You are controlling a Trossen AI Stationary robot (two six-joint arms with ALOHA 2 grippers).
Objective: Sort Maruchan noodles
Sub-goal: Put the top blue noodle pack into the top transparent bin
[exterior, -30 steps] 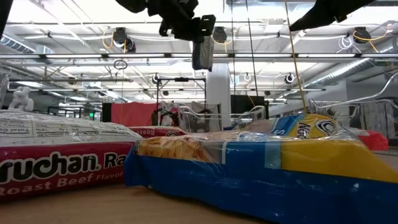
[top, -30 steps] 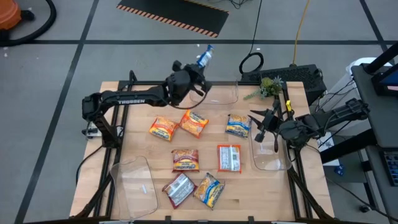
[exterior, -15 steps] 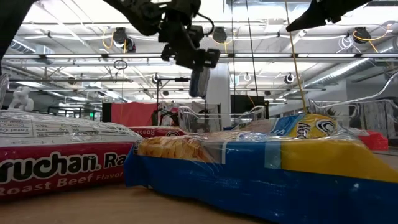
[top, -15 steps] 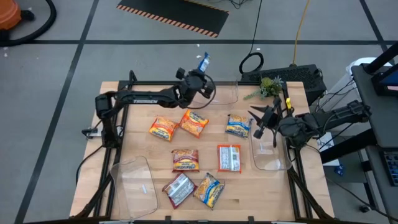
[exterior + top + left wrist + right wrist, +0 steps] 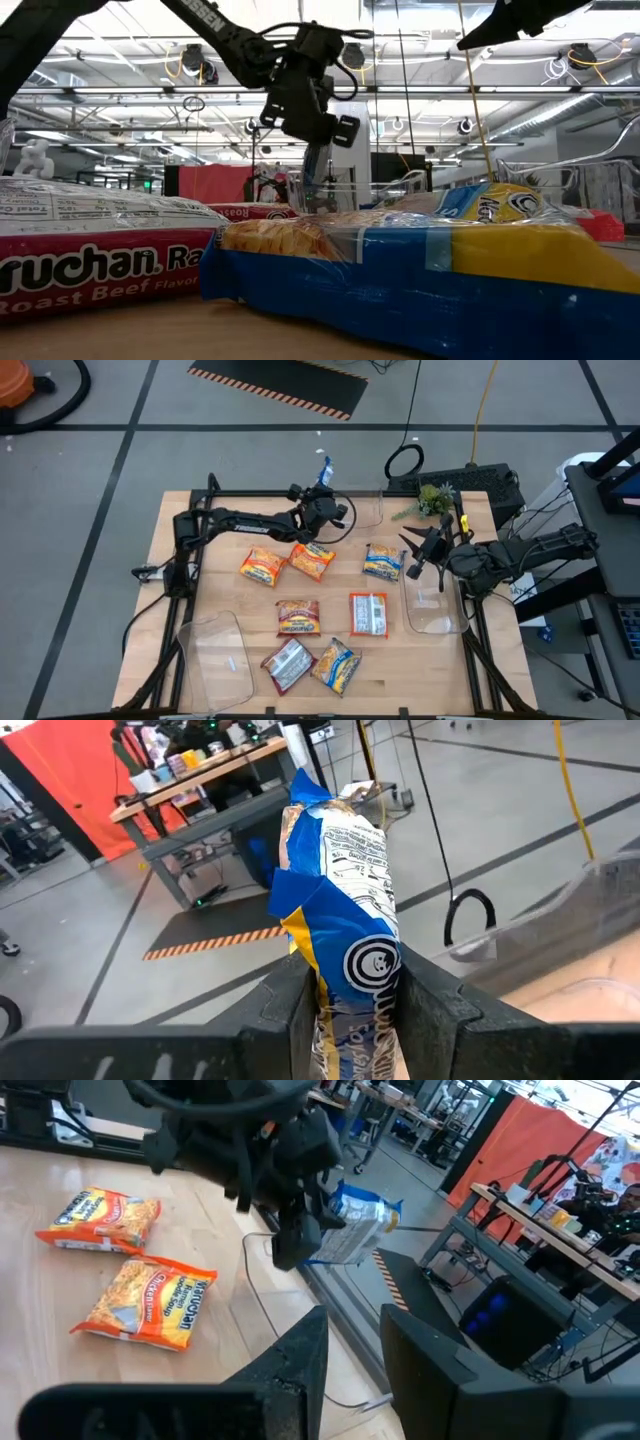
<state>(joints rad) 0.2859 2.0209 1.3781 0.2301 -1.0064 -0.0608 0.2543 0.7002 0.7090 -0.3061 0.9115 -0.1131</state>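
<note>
The left gripper [image 5: 345, 1010] is pinching a blue-and-yellow noodle packet [image 5: 338, 870] by one end, its fingers closed against the wrapper, and is holding it roughly level in the air over the rim of the far clear bin [image 5: 362, 508]. That bin is sitting at the table's [image 5: 220, 570] far edge. The packet is sticking out forward from the fingers with most of its length unsupported, so if it is released from here it could tip outward and be landing on the rim or past the table edge rather than inside the bin.

Near the far clear bin, two orange packets [image 5: 288, 563] are lying flat on the table, with another blue-and-yellow one [image 5: 383, 562] beside them. Farther from the bin, toward the table's near edge, four more packets [image 5: 318, 642] are waiting.

The right gripper [image 5: 350, 1342] is hovering over a second clear bin [image 5: 432, 600], off to the side of the far one, with a narrow gap between its fingers and nothing in them.
</note>
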